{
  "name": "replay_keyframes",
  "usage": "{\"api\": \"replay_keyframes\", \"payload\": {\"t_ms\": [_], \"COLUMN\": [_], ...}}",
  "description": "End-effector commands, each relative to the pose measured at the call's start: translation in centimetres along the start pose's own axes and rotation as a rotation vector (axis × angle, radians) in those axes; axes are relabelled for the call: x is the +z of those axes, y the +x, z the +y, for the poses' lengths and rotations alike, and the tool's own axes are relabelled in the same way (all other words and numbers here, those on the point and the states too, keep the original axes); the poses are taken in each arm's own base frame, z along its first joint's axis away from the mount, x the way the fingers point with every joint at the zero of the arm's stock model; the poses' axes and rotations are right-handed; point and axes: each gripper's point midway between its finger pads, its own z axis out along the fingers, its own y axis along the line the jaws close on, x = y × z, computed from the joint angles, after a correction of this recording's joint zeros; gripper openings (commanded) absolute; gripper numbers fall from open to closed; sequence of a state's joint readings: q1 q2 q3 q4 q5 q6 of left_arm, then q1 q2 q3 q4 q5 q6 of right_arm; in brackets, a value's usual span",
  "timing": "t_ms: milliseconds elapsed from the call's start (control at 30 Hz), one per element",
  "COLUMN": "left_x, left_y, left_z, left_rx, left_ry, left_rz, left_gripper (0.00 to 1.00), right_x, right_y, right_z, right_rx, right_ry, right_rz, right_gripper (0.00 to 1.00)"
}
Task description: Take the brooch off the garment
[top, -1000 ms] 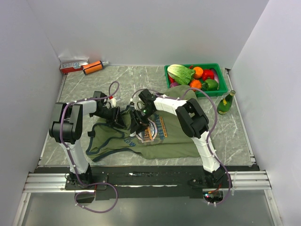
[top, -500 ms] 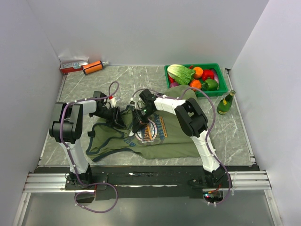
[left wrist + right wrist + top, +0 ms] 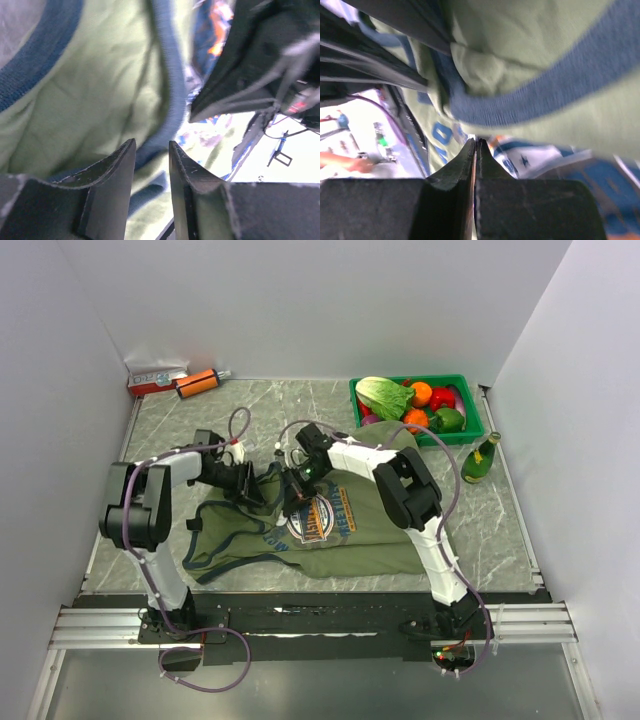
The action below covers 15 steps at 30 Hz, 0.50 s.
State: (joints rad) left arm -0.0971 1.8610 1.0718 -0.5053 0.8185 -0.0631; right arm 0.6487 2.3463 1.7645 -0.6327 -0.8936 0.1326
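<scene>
The garment (image 3: 350,530), an olive-green T-shirt with navy trim, lies rumpled on the marble table, its round chest print (image 3: 322,518) facing up. My left gripper (image 3: 252,488) is at the collar. In the left wrist view the left gripper (image 3: 151,145) is narrowly parted, with the navy collar band (image 3: 167,75) running into the gap. My right gripper (image 3: 293,498) hovers at the print's left edge. In the right wrist view the right gripper (image 3: 476,141) is shut, fingers touching, just below a fold of collar (image 3: 530,95). The brooch shows as a small white piece at the right gripper's fingertips.
A green crate (image 3: 470,436) of vegetables stands at the back right, with a green bottle (image 3: 480,458) beside it. An orange tube (image 3: 197,384) and a red-and-white box (image 3: 157,378) lie at the back left. White walls close in on both sides.
My right gripper has closed from open to fully shut at the print's left edge. The left arm has shifted slightly, still at the collar.
</scene>
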Motion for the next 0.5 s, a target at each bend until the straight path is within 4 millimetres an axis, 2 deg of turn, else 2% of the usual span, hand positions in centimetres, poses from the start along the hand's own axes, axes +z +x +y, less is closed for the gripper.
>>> {"api": "replay_keyframes", "payload": {"t_ms": [0, 67, 100, 167, 200, 233, 267, 333, 367, 433, 467], "left_x": [-3.4, -4.5, -4.8, -5.4, -5.4, -5.4, -5.4, -4.9, -4.9, -4.2, -3.8], "left_y": [-4.5, -6.4, -7.0, -9.0, -9.4, -9.9, -10.9, -11.2, -12.1, -12.1, -12.4], "left_z": [-4.0, -5.5, -5.9, -6.9, -7.1, -7.3, -7.6, -7.8, -8.3, -8.7, -9.5], "left_rx": [0.175, 0.226, 0.24, 0.264, 0.233, 0.228, 0.256, 0.224, 0.272, 0.291, 0.339], "left_ry": [0.091, 0.123, 0.133, 0.153, 0.168, 0.179, 0.196, 0.239, 0.256, 0.301, 0.321], "left_rz": [-0.161, -0.225, -0.244, -0.3, -0.307, -0.32, -0.355, -0.363, -0.399, -0.399, -0.406], "left_gripper": [0.4, 0.4, 0.41, 0.41, 0.41, 0.41, 0.41, 0.41, 0.42, 0.43, 0.44], "right_x": [-5.2, -6.1, -7.1, -8.3, -8.9, -9.4, -10.0, -10.2, -10.2, -10.0, -10.0], "right_y": [-1.3, -0.7, -1.0, -1.2, -1.3, -1.5, -1.8, -2.2, -2.4, -2.8, -3.0], "right_z": [1.2, 1.0, 1.3, 0.3, 0.5, -0.2, 0.1, 0.7, 1.2, 2.1, 2.6], "right_rx": [-0.189, -0.209, -0.26, -0.277, -0.294, -0.292, -0.299, -0.327, -0.348, -0.396, -0.415], "right_ry": [0.141, 0.195, 0.223, 0.329, 0.352, 0.408, 0.419, 0.404, 0.389, 0.335, 0.317], "right_rz": [-0.056, -0.04, -0.053, -0.061, -0.067, -0.074, -0.091, -0.111, -0.12, -0.134, -0.144], "right_gripper": [0.0, 0.0, 0.0, 0.0, 0.0, 0.0, 0.0, 0.0, 0.0, 0.0, 0.0]}}
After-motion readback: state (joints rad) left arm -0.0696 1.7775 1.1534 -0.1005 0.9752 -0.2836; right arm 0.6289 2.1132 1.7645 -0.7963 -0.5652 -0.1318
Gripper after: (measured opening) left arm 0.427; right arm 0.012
